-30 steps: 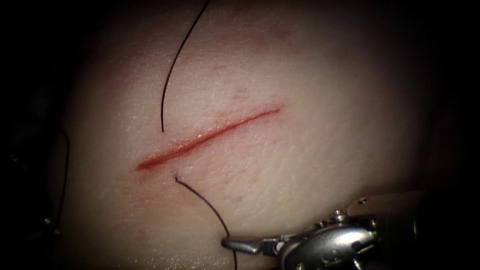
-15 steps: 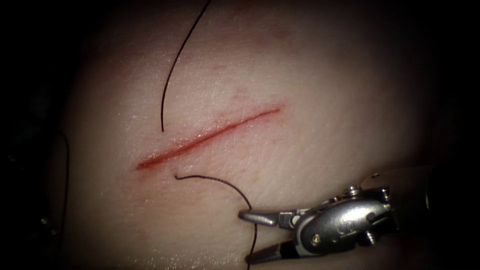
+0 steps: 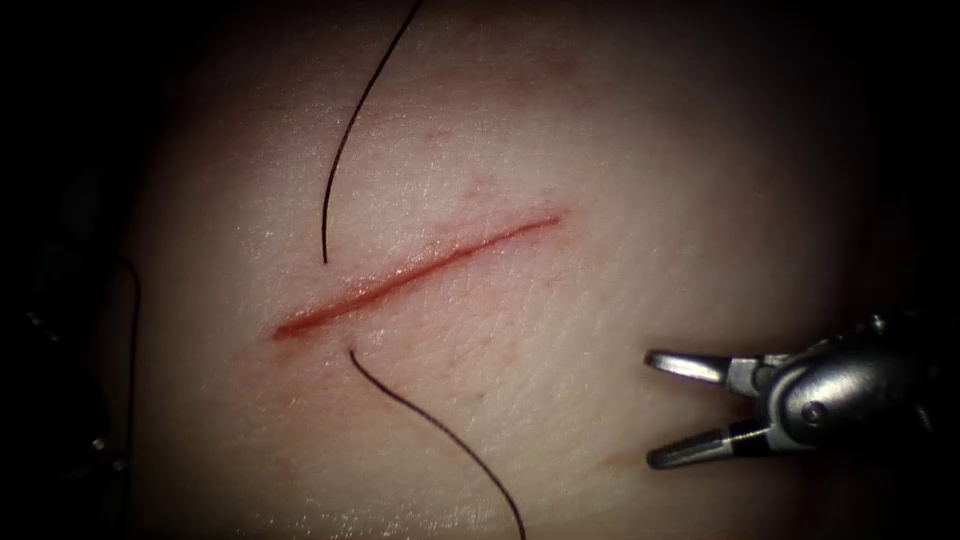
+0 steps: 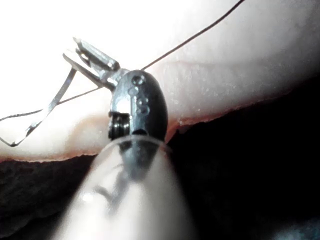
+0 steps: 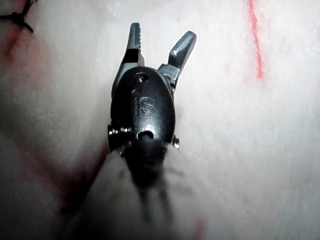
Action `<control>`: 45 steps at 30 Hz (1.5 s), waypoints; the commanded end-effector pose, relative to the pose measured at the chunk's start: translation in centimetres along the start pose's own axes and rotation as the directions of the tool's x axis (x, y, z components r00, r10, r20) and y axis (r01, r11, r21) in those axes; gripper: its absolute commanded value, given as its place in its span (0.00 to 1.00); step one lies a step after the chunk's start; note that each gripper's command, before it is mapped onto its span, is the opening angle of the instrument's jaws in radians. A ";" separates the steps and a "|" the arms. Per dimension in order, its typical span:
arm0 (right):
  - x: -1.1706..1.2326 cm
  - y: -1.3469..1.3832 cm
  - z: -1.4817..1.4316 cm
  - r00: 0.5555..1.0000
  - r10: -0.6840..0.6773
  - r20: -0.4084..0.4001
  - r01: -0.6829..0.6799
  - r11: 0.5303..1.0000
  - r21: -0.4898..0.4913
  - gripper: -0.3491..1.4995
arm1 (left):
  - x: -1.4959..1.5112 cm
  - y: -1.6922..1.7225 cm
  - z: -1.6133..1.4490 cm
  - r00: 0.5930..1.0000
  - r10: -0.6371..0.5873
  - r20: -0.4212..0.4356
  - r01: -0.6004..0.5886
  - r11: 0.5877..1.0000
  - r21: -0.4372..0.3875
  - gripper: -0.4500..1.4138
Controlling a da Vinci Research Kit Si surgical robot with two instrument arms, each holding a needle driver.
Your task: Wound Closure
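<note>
On the far left, the left hand (image 4: pixel 82 52) sits off the edge of the tissue (image 3: pixel 620 200). In the left wrist view its jaws are pressed together on the curved needle (image 4: pixel 42 112), gripping it near one end, so the needle hangs free in the air and is not in the tissue. The thread (image 3: pixel 345 150) runs from there and goes into the skin just above the cut (image 3: pixel 415 272). It comes out again just below the cut and trails away toward the near edge. So one stitch has gone across the cut, close to its lower left end. No knot is tied yet, as far as I can see, and the rest of the cut, up to its right end, is open and red with no stitches. I think most of the job is still to do. On the right, the right hand (image 3: pixel 665 410) lies over the tissue, well apart from the cut and the thread. Its jaws are spread wide and hold nothing.
</note>
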 end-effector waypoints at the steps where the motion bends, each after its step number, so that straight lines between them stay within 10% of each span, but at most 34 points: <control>1: -0.11 -0.08 0.30 1.000 -0.002 -0.022 0.001 1.000 -0.025 0.84 | -0.04 0.11 0.03 1.000 -0.004 0.000 0.004 1.000 -0.002 0.00; 14: -0.46 -0.11 1.68 0.996 -0.063 -0.060 0.060 0.997 -0.053 0.74 | -0.03 0.11 -0.02 1.000 -0.003 -0.003 0.003 1.000 -0.005 0.00; 27: -0.38 -0.02 1.90 0.995 -0.058 -0.077 0.055 0.998 -0.041 0.57 | -0.04 0.12 -0.03 1.000 -0.002 -0.005 0.002 1.000 -0.006 0.00; 28: -0.39 -0.02 1.88 0.996 -0.059 -0.071 0.057 0.998 -0.030 0.16 | -0.04 0.11 -0.04 1.000 -0.002 -0.005 0.002 1.000 -0.006 0.00; 29: -0.40 -0.03 1.86 0.996 -0.059 -0.065 0.058 0.998 -0.018 0.00 | -0.04 0.11 -0.04 1.000 -0.002 -0.003 0.002 1.000 -0.004 0.00; 38: -0.37 -0.20 1.78 0.995 -0.086 -0.059 0.088 0.996 0.022 0.00 | -0.05 0.12 -0.03 1.000 -0.002 -0.003 0.002 1.000 -0.004 0.00; 45: -0.27 -0.83 1.43 0.989 -0.131 -0.062 0.138 0.982 0.129 0.00 | -0.05 0.13 -0.01 1.000 -0.002 -0.003 0.002 1.000 -0.003 0.00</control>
